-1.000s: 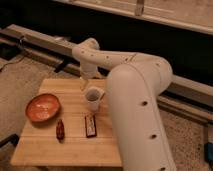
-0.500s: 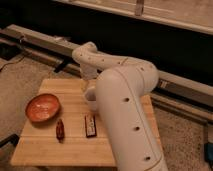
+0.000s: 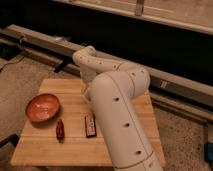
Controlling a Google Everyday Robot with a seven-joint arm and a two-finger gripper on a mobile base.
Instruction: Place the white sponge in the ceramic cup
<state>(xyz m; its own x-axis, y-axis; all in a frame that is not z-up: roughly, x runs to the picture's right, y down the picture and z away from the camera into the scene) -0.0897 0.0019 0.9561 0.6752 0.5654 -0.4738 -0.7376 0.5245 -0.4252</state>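
Note:
My white arm (image 3: 117, 107) fills the middle of the camera view and reaches over the wooden table (image 3: 50, 145). It bends at an elbow (image 3: 86, 57) near the table's back edge and turns down. My gripper (image 3: 86, 94) hangs below that bend over the table's middle and is mostly hidden behind the thick arm link. The ceramic cup is hidden behind the arm. The white sponge is not visible.
An orange-brown bowl (image 3: 43, 107) sits at the table's left. A small reddish-brown object (image 3: 60, 130) and a dark rectangular bar (image 3: 90, 125) lie near the front. A long metal rail (image 3: 45, 42) runs behind the table, with speckled floor around it.
The arm has moved mainly downward. It now covers the cup, which stood in plain view one second ago below the gripper.

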